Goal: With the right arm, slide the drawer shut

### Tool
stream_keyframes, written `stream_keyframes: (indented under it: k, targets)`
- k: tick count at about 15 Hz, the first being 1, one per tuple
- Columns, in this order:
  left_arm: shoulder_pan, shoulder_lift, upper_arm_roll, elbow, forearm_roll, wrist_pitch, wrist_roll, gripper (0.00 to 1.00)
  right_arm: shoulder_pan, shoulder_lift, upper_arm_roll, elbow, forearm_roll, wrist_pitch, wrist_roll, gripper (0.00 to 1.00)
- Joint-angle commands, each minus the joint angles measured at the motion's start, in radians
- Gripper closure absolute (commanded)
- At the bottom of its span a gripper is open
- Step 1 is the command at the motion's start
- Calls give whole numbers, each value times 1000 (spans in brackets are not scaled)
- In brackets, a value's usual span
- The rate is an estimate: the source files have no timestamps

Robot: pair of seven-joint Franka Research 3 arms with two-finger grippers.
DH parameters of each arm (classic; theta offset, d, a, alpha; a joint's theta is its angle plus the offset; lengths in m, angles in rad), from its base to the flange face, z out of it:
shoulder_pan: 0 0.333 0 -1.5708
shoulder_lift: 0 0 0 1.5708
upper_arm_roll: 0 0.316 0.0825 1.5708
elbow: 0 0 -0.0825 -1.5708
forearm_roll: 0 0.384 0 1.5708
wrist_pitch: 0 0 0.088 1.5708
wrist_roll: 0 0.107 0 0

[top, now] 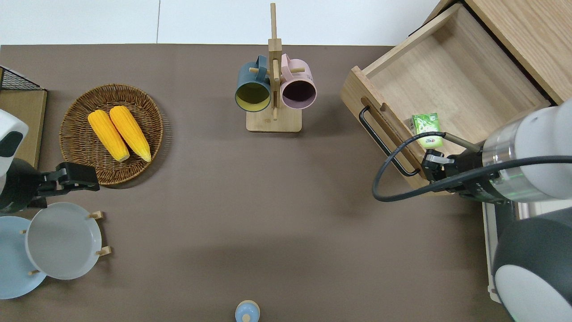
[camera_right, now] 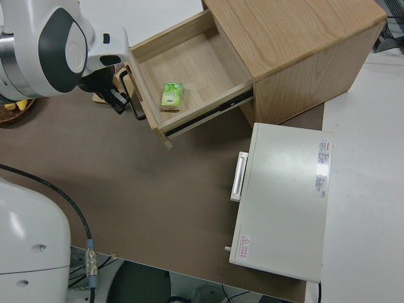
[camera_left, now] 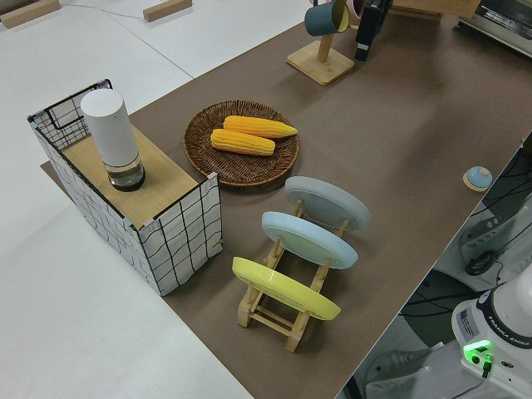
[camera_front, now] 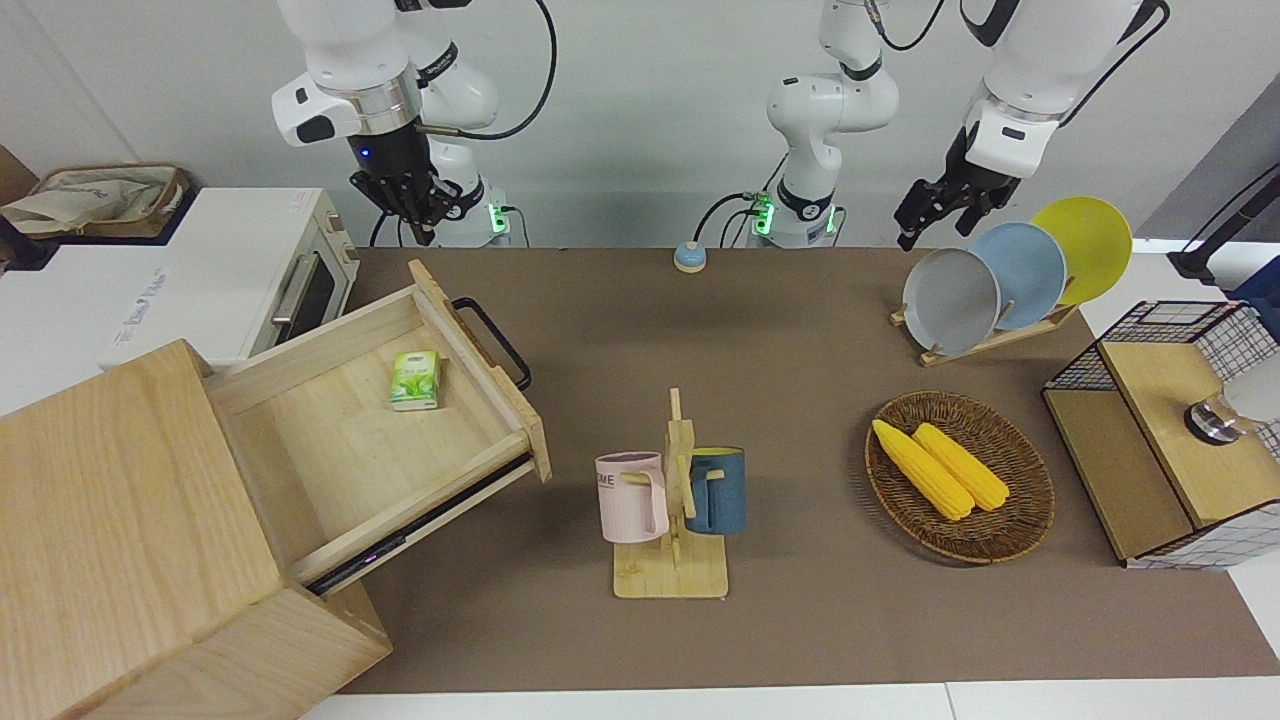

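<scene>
The drawer stands pulled far out of the light-wood cabinet; it also shows in the overhead view and the right side view. Its black loop handle faces the table's middle. A green packet lies inside, against the front panel. My right gripper hangs in the air, pointing down. In the overhead view its wrist is over the drawer's front corner nearest the robots, by the handle's end. It touches nothing. The left arm is parked.
A white toaster oven stands beside the drawer, nearer the robots. A mug rack with two mugs stands mid-table. A corn basket, a plate rack and a wire-mesh box are at the left arm's end.
</scene>
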Motion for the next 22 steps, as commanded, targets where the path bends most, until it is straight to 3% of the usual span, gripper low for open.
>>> stream_keyframes:
  k: [1,5,10,15,22]
  targets:
    - [-1,-8,4,4,-1,-15,9,7,102,-13,-70,1,59,-15,162,1000]
    - [-1,-8,4,4,-1,-15,9,7,207,-21,-73,-68,58,44,316,1000]
    - [-1,-8,4,4,-1,-15,10,7,299,-13,-73,-163,36,179,469,1000]
    - [0,-8,4,4,-1,-15,9,7,324,28,-73,-211,23,296,543,1000]
    - [-1,-8,4,4,-1,-15,9,7,342,117,-75,-212,-51,405,688,1000]
